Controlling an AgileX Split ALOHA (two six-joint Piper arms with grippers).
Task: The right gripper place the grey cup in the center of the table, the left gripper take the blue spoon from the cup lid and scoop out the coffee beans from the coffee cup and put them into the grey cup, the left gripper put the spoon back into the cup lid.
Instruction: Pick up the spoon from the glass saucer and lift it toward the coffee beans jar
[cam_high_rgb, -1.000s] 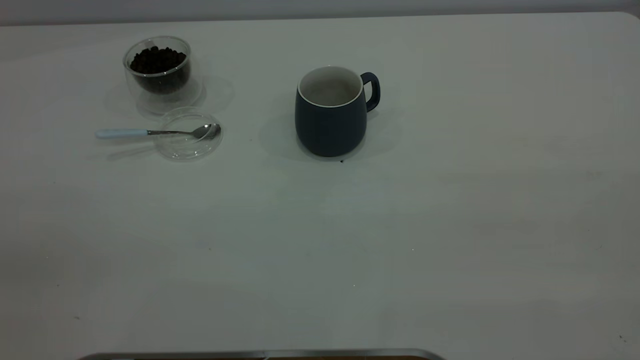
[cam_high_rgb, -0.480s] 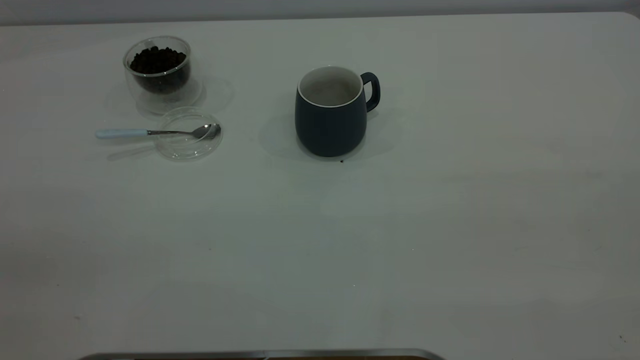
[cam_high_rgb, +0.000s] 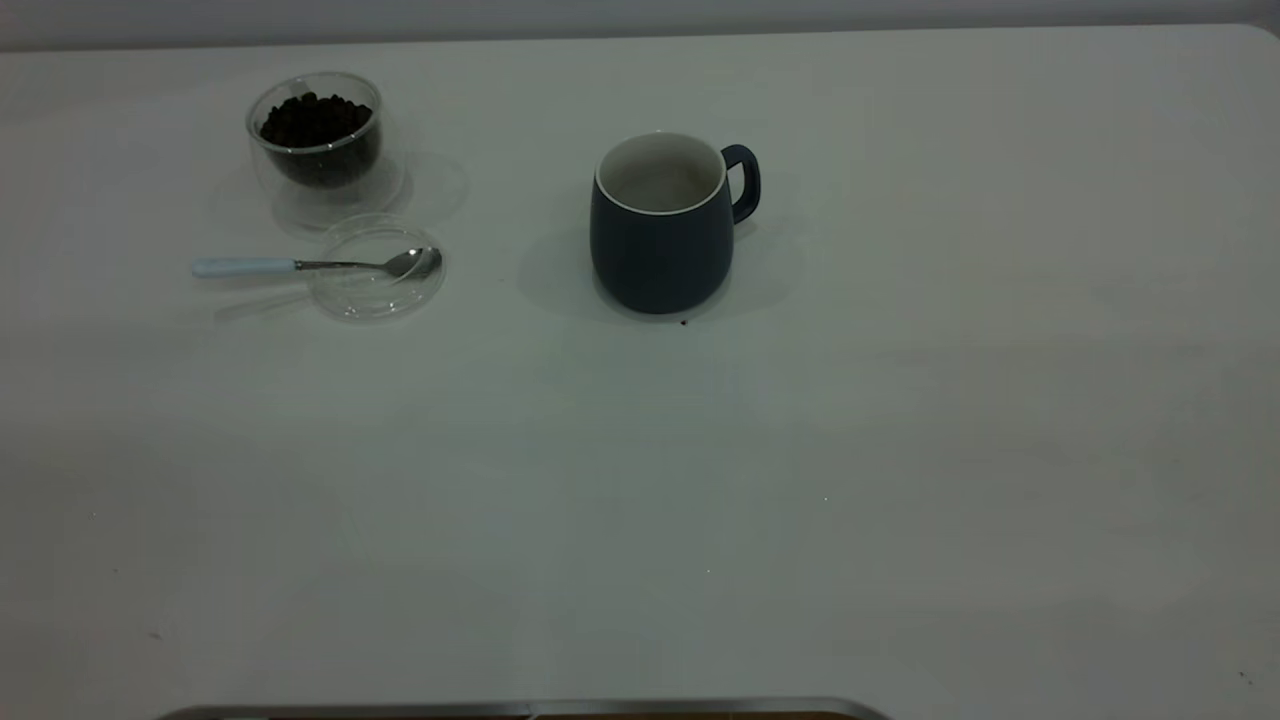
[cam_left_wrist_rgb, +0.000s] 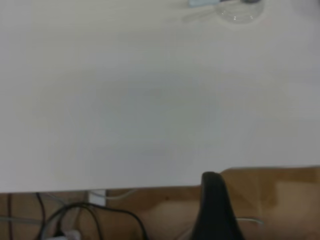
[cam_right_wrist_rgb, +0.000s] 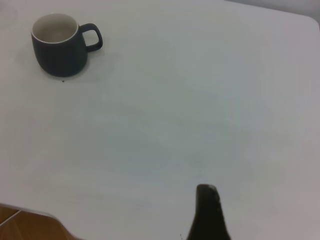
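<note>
The grey cup (cam_high_rgb: 660, 240) stands upright near the table's (cam_high_rgb: 800, 450) centre, handle to the right, with nothing showing inside; it also shows in the right wrist view (cam_right_wrist_rgb: 59, 52). The coffee cup (cam_high_rgb: 316, 150) with coffee beans (cam_high_rgb: 315, 118) stands at the far left. In front of it lies the cup lid (cam_high_rgb: 375, 290), with the blue spoon (cam_high_rgb: 300, 265) resting bowl-in-lid, handle pointing left. Neither arm shows in the exterior view. My open left gripper (cam_left_wrist_rgb: 212, 187) shows as one dark tip over the table's near edge, far from the lid (cam_left_wrist_rgb: 239, 12). My right gripper (cam_right_wrist_rgb: 206, 192) is open, empty, far from the mug.
A tiny dark speck (cam_high_rgb: 684, 322) lies just in front of the mug. A metal strip (cam_high_rgb: 520, 710) runs along the table's near edge. Below that edge, cables (cam_left_wrist_rgb: 75, 220) and brown floor show in the left wrist view.
</note>
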